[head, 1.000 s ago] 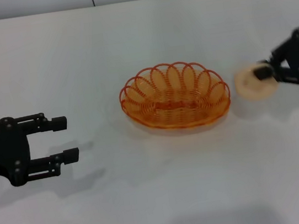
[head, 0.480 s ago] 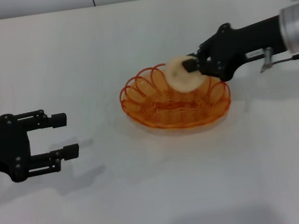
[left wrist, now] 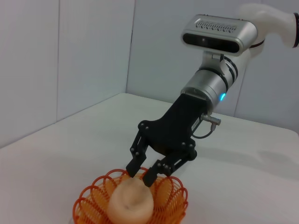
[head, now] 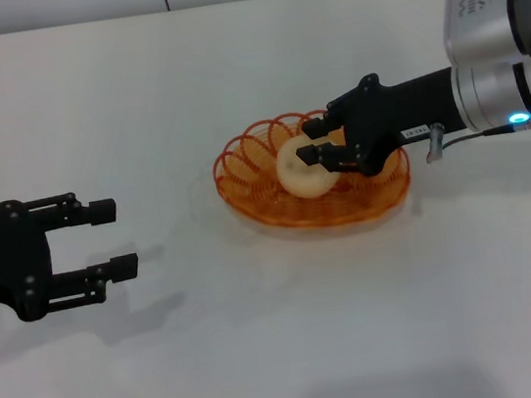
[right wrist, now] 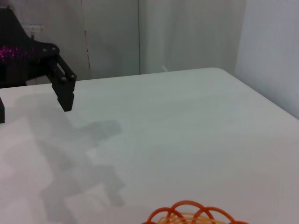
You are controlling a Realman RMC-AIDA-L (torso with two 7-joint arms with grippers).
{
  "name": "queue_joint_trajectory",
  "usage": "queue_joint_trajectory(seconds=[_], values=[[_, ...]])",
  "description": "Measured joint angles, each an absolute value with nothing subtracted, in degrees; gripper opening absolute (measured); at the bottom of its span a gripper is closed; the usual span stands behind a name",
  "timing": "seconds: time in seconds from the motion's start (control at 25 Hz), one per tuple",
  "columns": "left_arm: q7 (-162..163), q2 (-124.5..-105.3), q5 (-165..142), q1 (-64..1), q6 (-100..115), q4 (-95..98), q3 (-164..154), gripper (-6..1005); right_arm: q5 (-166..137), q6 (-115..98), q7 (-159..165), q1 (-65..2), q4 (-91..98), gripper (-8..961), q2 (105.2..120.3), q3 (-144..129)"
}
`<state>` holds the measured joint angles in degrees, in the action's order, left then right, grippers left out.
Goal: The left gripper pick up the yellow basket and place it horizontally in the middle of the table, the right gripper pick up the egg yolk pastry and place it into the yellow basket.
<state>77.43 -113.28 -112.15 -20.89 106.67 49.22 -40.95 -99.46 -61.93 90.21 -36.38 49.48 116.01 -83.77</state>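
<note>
- Having let go of the egg yolk pastry (head: pixel 303 168), the right gripper (head: pixel 316 155) reaches in over the yellow basket (head: pixel 278 217) from the robot's right — the bun sits inside the rim, resting in the basket.
- The basket lies mid-table (head: pixel 287 354), its long axis running left to right.
- Off to the left, well apart, the left gripper (head: pixel 113 241) hovers with fingers spread, grasping nothing.
- My judgement: only withdrawing remains, with the bun directly at the fingertips.
- The left wrist view shows the fingers (left wrist: pixel 135 165) parted at the bun's top (left wrist: pixel 131 201) — the right wrist view shows only rim loops (right wrist: pixel 191 212) and the far left claw (right wrist: pixel 65 95).
</note>
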Motion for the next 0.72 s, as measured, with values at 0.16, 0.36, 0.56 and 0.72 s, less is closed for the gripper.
queue_joint_trajectory(seconds=[0.16,0.36,0.56,0.72], values=[[77.44,-113.26,-112.15,-20.96,106.68,49.22,-40.95,694,-98.34,-62.66,89.74,-35.12,49.98,294,115.79,-83.53],[77.44,-113.19,-112.15,-20.92,106.34,49.22,-40.81,694,-97.10,-68.56,85.71,-32.96,50.39,440,115.34,-79.95],[77.43,-113.12,-112.67,-21.06,106.02,49.22,-40.78,694,-97.70,-78.75,82.06,-31.60,48.67,558,114.82,-70.75],[77.43,-112.77,-112.64,-21.06,106.00,49.22,-40.78,694,-97.87,-83.73,79.14,-29.19,48.23,750,114.02,-66.03]])
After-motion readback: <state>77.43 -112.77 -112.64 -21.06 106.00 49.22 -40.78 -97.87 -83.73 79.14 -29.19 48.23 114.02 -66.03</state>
